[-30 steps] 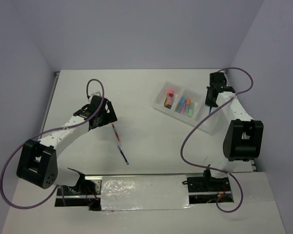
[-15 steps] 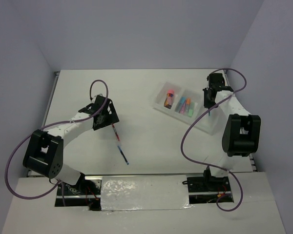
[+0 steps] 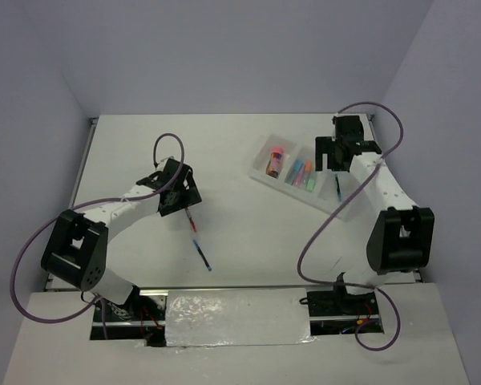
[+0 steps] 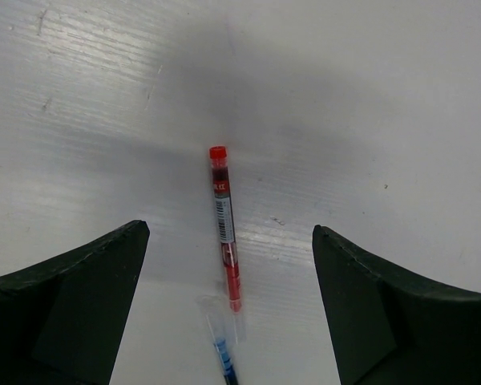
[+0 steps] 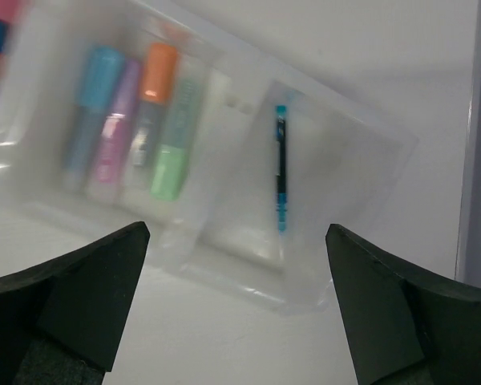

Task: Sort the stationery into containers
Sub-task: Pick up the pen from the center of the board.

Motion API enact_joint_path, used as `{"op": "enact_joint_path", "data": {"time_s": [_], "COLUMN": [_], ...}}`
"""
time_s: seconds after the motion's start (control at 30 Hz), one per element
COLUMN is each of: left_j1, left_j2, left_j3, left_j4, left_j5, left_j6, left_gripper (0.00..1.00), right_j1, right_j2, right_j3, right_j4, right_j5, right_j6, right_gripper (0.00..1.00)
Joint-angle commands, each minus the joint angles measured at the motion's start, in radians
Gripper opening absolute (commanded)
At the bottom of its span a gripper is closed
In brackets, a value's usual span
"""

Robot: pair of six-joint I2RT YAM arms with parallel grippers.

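Red pen (image 4: 225, 233) w/ white label (image 4: 223, 215), dark-blue pen (image 4: 224, 355), translucent white tray (image 5: 349, 204), orange/lt-blue/purple/green markers (image 5: 148, 120).

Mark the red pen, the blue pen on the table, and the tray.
red pen (image 4: 225, 224), left wrist view, mid-barrel.
blue pen (image 3: 203, 255), top external view, mid-barrel.
tray (image 5: 345, 184), right wrist view, bare floor of end compartment.

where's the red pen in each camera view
Top external: red pen left of centre, just beyond the left gripper.
Left wrist: the pen mid-frame, between the open gripper fingers.
Right wrist: not in it.
Shared landmark: loose blue pen at its tip, in both those views.
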Motion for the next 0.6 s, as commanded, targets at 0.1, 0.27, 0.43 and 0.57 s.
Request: {"op": "enact_joint_path", "data": {"time_s": [0.1,0.27,0.43,0.57], "left_j1": [-0.043,-0.056,-0.069,-0.082], "left_j2": [0.090,0.182,0.256,0.288], "left_j3": [0.064,0.073,0.075,0.086], "left_j4": [-0.027,-0.022,-0.001,0.041], "left_j5": [-0.061,-0.089,-0.076,-0.023], "left_j6": [-0.095,-0.125,-0.137,-0.129], "left_gripper": [0.86,0.78,0.49,0.11], "right_j1": [0.178,0.241,0.267,0.268], "right_j2": [-0.254,-0.383,-0.507,-0.617], "right_j3": [-0.009,-0.051,-0.102,-0.208], "right_j4": [0.029,0.049,0.087,0.219], "right_j5": [0.054,0.003,-0.089,-0.255], "right_j6": [0.087,0.124,0.153,0.208], "right_gripper": [0.95,0.84,0.72,1.00]}}
